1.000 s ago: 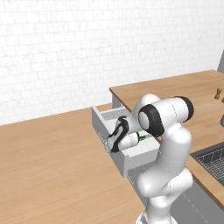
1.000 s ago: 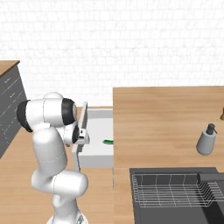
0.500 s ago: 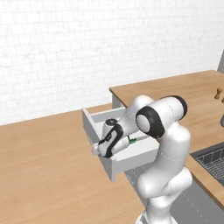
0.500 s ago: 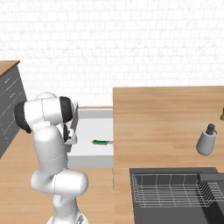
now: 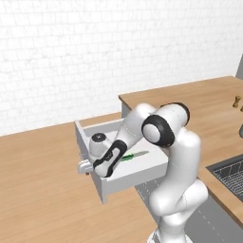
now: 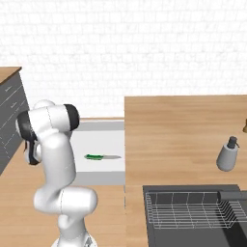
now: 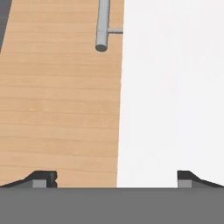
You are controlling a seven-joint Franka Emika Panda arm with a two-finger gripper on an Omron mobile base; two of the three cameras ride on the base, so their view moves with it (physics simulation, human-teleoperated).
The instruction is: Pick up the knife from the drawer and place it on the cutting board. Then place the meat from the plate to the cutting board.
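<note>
Knife (image 6: 102,157) in drawer (image 5: 142,169) (pulled out)

The white arm bent forward and down, its gripper (image 7: 116,179) held low with fingers spread wide.

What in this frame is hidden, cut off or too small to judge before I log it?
- Drawer front panel: left base view, partly covered by the gripper.
- Drawer handle: hand view, cut off by the top edge.
- Knife blade edge: right base view, too small to tell its facing.
- Soap dispenser detail: right base view, too small.
</note>
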